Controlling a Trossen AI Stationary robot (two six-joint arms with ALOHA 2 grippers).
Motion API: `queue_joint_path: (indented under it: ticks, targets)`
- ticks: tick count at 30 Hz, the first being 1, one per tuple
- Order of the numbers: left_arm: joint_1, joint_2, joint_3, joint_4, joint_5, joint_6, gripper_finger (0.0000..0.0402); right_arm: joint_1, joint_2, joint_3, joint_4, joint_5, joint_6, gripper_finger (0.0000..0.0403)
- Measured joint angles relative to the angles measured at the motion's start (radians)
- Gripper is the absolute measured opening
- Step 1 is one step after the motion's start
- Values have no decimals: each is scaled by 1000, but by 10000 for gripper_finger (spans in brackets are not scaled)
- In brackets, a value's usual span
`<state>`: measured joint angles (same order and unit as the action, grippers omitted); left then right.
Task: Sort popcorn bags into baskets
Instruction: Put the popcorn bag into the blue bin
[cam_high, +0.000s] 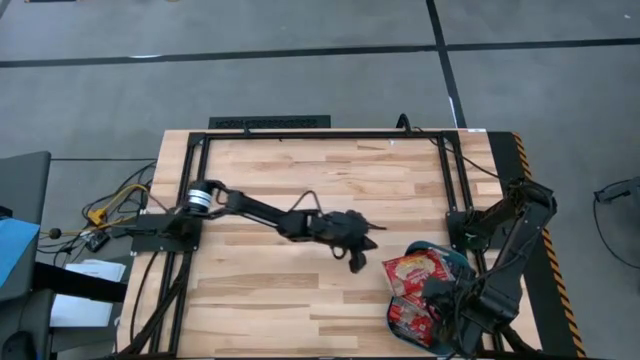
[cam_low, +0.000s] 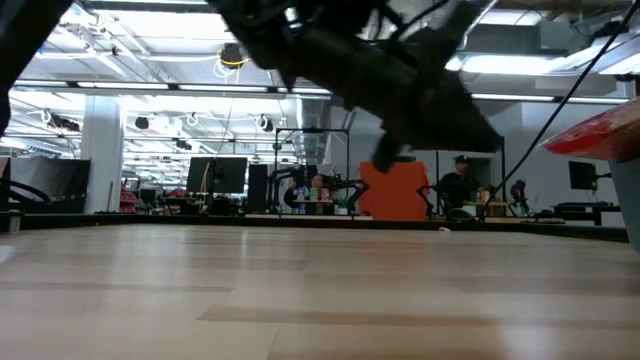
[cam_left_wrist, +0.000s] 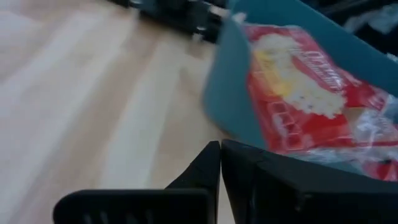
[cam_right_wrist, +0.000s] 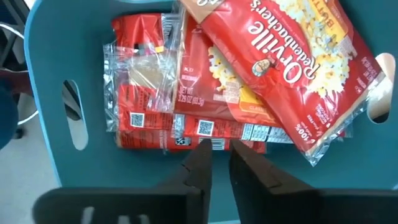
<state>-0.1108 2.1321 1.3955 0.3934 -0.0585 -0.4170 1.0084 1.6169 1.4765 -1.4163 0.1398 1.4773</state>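
Popcorn bags (cam_right_wrist: 249, 81) lie stacked flat in the teal basket (cam_right_wrist: 56, 74), directly beneath the right gripper (cam_right_wrist: 216, 163), whose fingers stand nearly together and grasp nothing. The left gripper (cam_left_wrist: 220, 163) is clenched and empty above bare tabletop (cam_high: 270, 290), just beside the basket wall. The packets appear light, thin and slick in clear wrap, likely to slide; a pinch at a crimped edge seems safest.

Counts on the table

One teal basket (cam_right_wrist: 43, 93); at least three red popcorn bags (cam_right_wrist: 292, 62) piled inside, the exact number unclear; two arms.
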Motion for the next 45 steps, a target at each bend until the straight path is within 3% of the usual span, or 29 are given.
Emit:
queue_joint_path:
  ticks: [6,11,19,31,35,45]
  targets:
    - [-7,126,207,-134,64,2,0,0,0,0,7,2,0,53]
    - [-14,179,291,-163,106,-8,0,0,0,0,14,40,-4,43]
    - [-58,179,297,-153,177,-16,0,-1,0,0,5,72,-19,26]
    - [-132,179,298,-116,186,32,0,-20,0,0,-18,285,-19,31]
    - [-135,179,298,-114,239,32,0,-71,0,0,-27,397,-51,26]
    - [-135,179,298,-194,362,27,0,-180,0,-66,7,341,-197,21]
